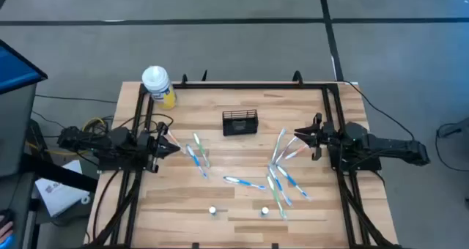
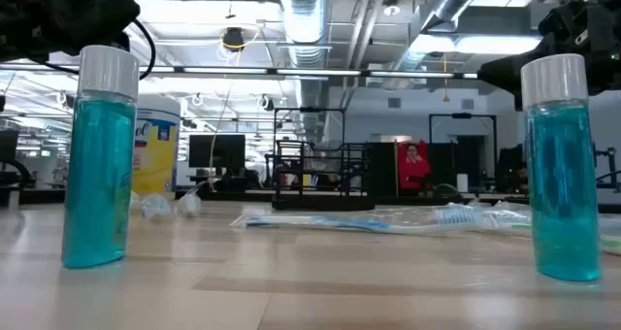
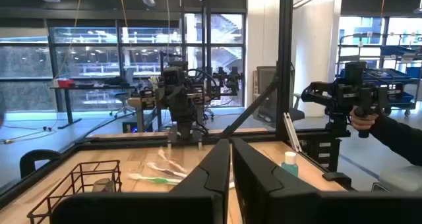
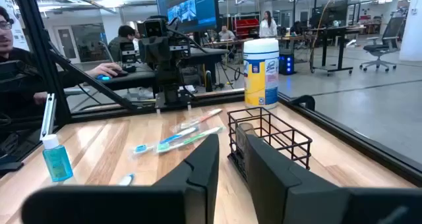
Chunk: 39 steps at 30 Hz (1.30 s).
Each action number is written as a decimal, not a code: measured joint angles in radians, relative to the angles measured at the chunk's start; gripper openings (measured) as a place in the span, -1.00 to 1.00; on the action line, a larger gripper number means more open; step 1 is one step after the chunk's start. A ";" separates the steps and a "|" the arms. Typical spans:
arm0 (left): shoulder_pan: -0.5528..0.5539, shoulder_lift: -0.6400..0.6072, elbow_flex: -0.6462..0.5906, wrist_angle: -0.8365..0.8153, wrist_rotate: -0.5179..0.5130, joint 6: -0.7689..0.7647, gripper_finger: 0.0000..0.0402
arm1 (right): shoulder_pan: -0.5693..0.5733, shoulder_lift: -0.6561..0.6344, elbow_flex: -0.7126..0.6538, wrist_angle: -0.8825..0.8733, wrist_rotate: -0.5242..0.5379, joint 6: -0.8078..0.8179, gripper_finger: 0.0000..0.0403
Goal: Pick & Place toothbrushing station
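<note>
Both dark arms were held up over the table edges, aimed inward at each other. The left gripper (image 1: 174, 146) hung above the left edge of the light wooden slatted tabletop (image 1: 242, 205), fingers pressed together, holding nothing. The right gripper (image 1: 299, 136) hung above the right edge, fingers slightly parted with a narrow gap, empty too.

The toothbrushing station, a small black rectangular wire-mesh holder box (image 1: 239, 122), stood upright at the far-centre of the table, between the two grippers and apart from both, with a small dark item inside (image 3: 102, 184).

One white-capped yellow wipes canister (image 1: 158, 85) stood at the far-left corner. Two small clear bottles of teal liquid with white caps (image 1: 212, 211) (image 1: 264, 212) stood near the front edge. Loose blue, green and white toothbrushes (image 1: 281, 181) lay scattered in two clusters, fewer on the left (image 1: 198, 155), more on the right; overlapping, exact count unclear.
</note>
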 joint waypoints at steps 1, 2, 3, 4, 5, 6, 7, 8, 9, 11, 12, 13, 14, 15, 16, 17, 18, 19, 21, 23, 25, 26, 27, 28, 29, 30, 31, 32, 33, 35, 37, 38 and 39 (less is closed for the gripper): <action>0.000 0.000 0.000 0.000 0.000 0.000 -0.94 | 0.000 0.000 0.000 0.000 0.000 0.000 -0.68; 0.000 0.000 0.000 0.000 0.000 0.000 -0.94 | 0.000 0.000 0.000 0.000 0.000 0.000 -0.68; 0.000 0.000 0.000 0.000 0.000 0.000 -0.94 | 0.000 0.000 0.000 0.000 0.000 0.000 -0.68; 0.000 0.000 0.000 0.001 0.000 0.000 -0.94 | 0.000 0.000 0.000 0.000 0.000 0.000 -0.68; 0.000 0.000 0.000 0.001 0.000 0.000 -0.94 | 0.000 0.000 0.000 0.000 0.000 0.000 -0.68; 0.000 0.000 0.000 0.002 0.000 0.000 -0.94 | 0.000 0.000 0.000 0.000 0.000 0.000 -0.68; 0.000 0.000 0.000 0.002 0.000 0.000 -0.94 | 0.000 0.000 0.000 0.000 0.000 0.000 -0.68; 0.000 0.000 0.000 0.002 0.000 0.000 -0.94 | 0.000 0.000 0.000 0.000 0.000 0.000 -0.68; 0.000 0.000 0.000 0.003 0.000 0.000 -0.94 | 0.000 0.000 0.000 0.000 0.000 0.000 -0.68; 0.000 0.000 0.000 0.007 0.000 0.000 -0.94 | 0.000 0.000 0.000 0.000 0.000 0.000 -0.68; 0.000 0.000 0.000 0.008 0.000 0.000 -0.94 | 0.000 0.000 0.000 0.000 0.000 0.000 -0.68; 0.000 0.000 0.000 0.008 0.000 0.000 -0.94 | 0.000 0.000 0.000 0.000 0.000 0.000 -0.68; 0.000 0.000 0.000 0.008 0.000 -0.004 -0.94 | 0.000 0.000 0.000 0.000 0.000 0.000 -0.68; 0.000 0.000 0.000 0.008 0.000 -0.020 -0.94 | 0.000 0.000 0.000 0.000 0.000 0.000 -0.68; 0.000 0.000 0.000 0.008 -0.004 -0.040 -0.94 | 0.000 0.000 0.000 0.000 0.000 0.000 -0.68; 0.000 0.001 0.001 0.006 -0.017 -0.062 -0.94 | 0.000 0.000 0.000 0.000 0.000 0.000 -0.68; 0.000 0.008 0.008 -0.010 -0.037 -0.080 -0.94 | 0.000 0.000 0.000 0.000 0.000 0.000 -0.68; 0.000 0.023 0.024 -0.043 -0.048 -0.088 -0.95 | 0.000 0.000 0.000 0.000 0.000 0.000 -0.68; 0.000 0.069 0.079 -0.148 -0.075 -0.101 -0.97 | 0.000 0.000 0.000 0.001 0.000 0.000 -0.68; 0.000 0.142 0.145 -0.271 -0.119 -0.118 -0.99 | 0.000 0.000 0.000 0.001 0.000 0.000 -0.68; 0.000 0.240 0.212 -0.386 -0.171 -0.149 -0.99 | 0.000 0.000 0.000 0.002 0.000 0.000 -0.68; 0.000 0.298 0.249 -0.429 -0.184 -0.161 -0.99 | 0.000 0.000 0.000 0.002 0.000 0.000 -0.68; 0.000 0.356 0.284 -0.464 -0.187 -0.176 -0.99 | 0.000 0.000 0.000 0.002 0.000 0.000 -0.68; 0.000 0.417 0.317 -0.494 -0.189 -0.186 -0.99 | 0.000 0.000 0.000 0.002 0.000 0.000 -0.68; 0.000 0.484 0.351 -0.532 -0.189 -0.199 -0.99 | 0.000 0.000 0.000 0.003 0.000 0.000 -0.68; 0.000 0.552 0.384 -0.572 -0.189 -0.211 -0.99 | 0.000 0.000 0.000 0.004 0.000 0.000 -0.68; 0.000 0.620 0.418 -0.619 -0.185 -0.221 -0.99 | 0.000 0.000 0.000 0.004 0.000 0.000 -0.68; 0.000 0.689 0.457 -0.673 -0.177 -0.227 -0.99 | 0.000 0.000 0.000 0.006 0.000 0.000 -0.68; 0.000 0.758 0.495 -0.727 -0.168 -0.228 -0.99 | 0.000 0.000 0.000 0.007 0.000 0.000 -0.68; 0.000 0.884 0.560 -0.801 -0.144 -0.226 -0.99 | 0.000 0.000 0.000 0.007 0.000 0.000 -0.68; 0.000 0.986 0.624 -0.855 -0.098 -0.187 -0.99 | 0.000 0.000 0.000 0.007 0.000 0.000 -0.68; 0.001 1.036 0.653 -0.878 -0.085 -0.175 -0.99 | 0.000 0.000 0.000 0.006 0.000 0.000 -0.68; 0.000 1.083 0.681 -0.906 -0.083 -0.161 -0.99 | 0.000 0.000 0.000 0.004 0.000 0.000 -0.68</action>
